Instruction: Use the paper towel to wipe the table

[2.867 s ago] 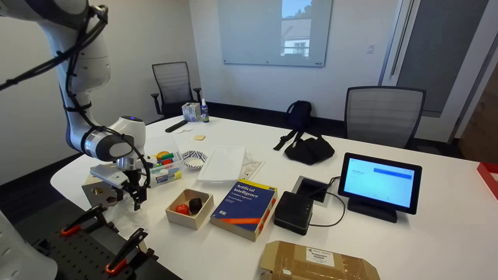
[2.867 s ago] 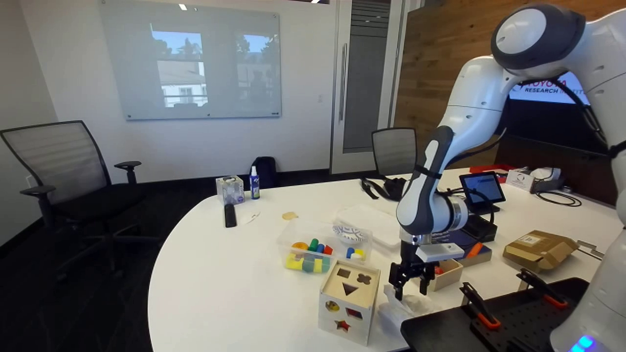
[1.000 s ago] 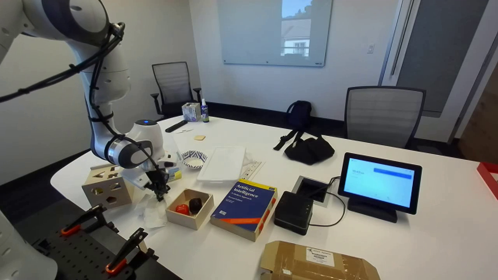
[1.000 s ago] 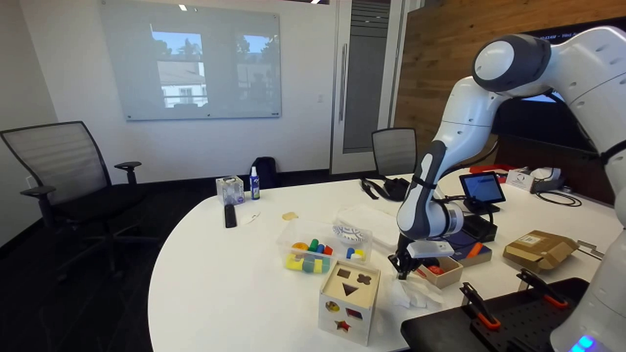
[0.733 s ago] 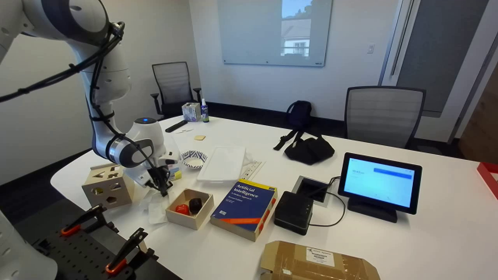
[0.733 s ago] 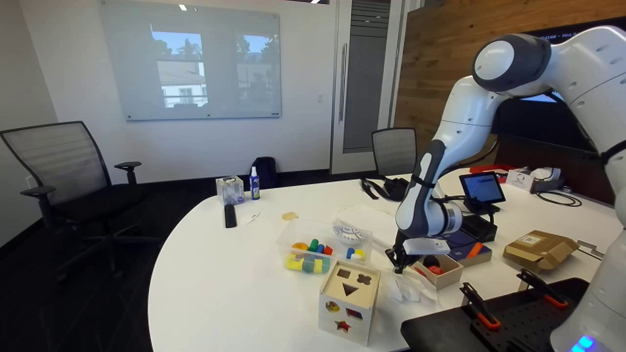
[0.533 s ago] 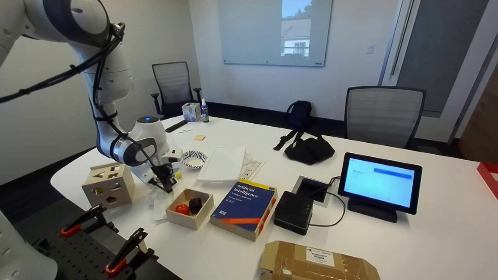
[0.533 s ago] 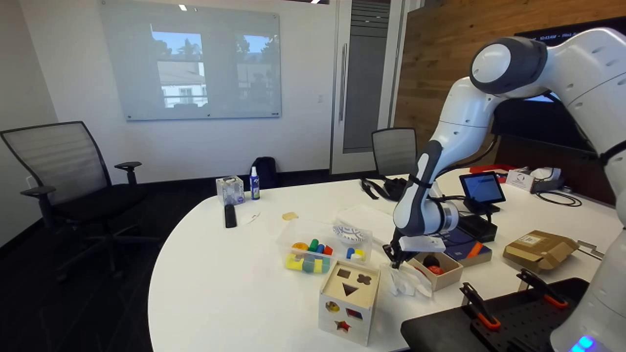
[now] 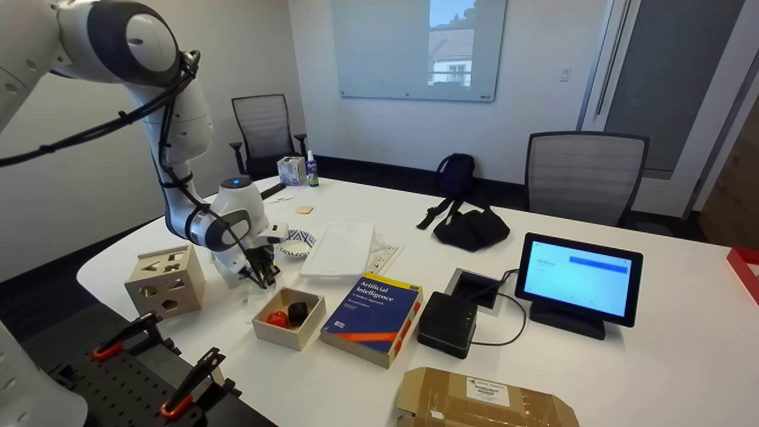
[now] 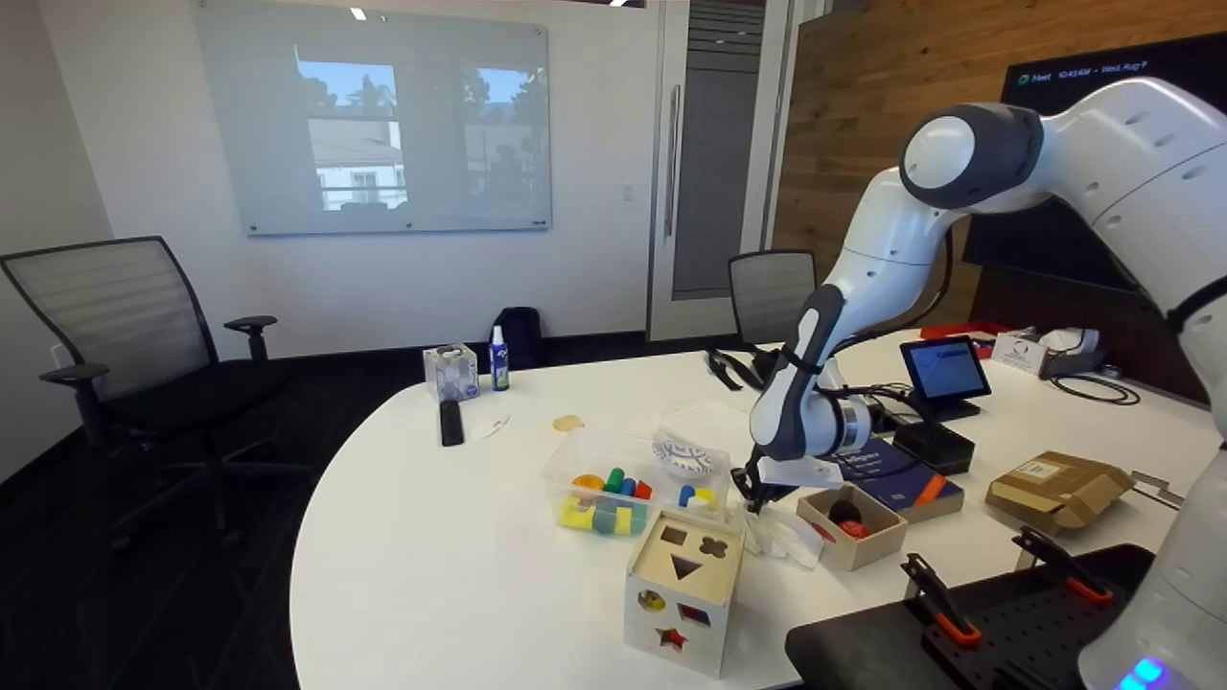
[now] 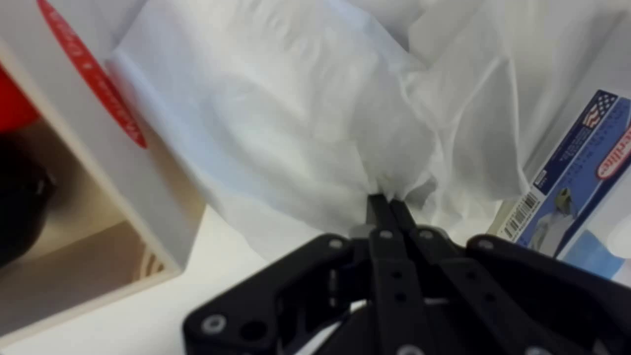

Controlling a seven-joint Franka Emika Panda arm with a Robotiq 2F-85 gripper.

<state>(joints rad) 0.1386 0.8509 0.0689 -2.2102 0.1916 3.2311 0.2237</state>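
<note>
Two black fingers (image 11: 378, 212) are pressed almost together at the tips, a gathered pinch of the crumpled white paper towel (image 11: 276, 113) caught between them. The rest of the towel spreads out in loose folds, low over the white tabletop (image 10: 412, 575); how much of it touches the surface, I can't tell. In an exterior view it shows between the wooden shape-sorter cube (image 10: 682, 589) and an open wooden box (image 10: 878, 544), right beside the box's side wall. That box holds a red piece (image 9: 277, 319) and a dark piece (image 9: 298, 312), side by side. Up close in the wrist view, a blue printed label (image 11: 579, 170) with a barcode sits on the opposite side of the towel from the box. Behind the cube, in an exterior view, stands a clear plastic bin (image 10: 604, 452) of coloured blocks (image 10: 614, 481), with a patterned bowl (image 9: 296, 244) near it. Across the wooden box from the towel lies a thick blue book (image 9: 373, 314) with Artificial Intelligence on its cover, and next to that a small black device (image 9: 447, 325). Farther along stands a lit tablet screen (image 9: 578, 276).
</note>
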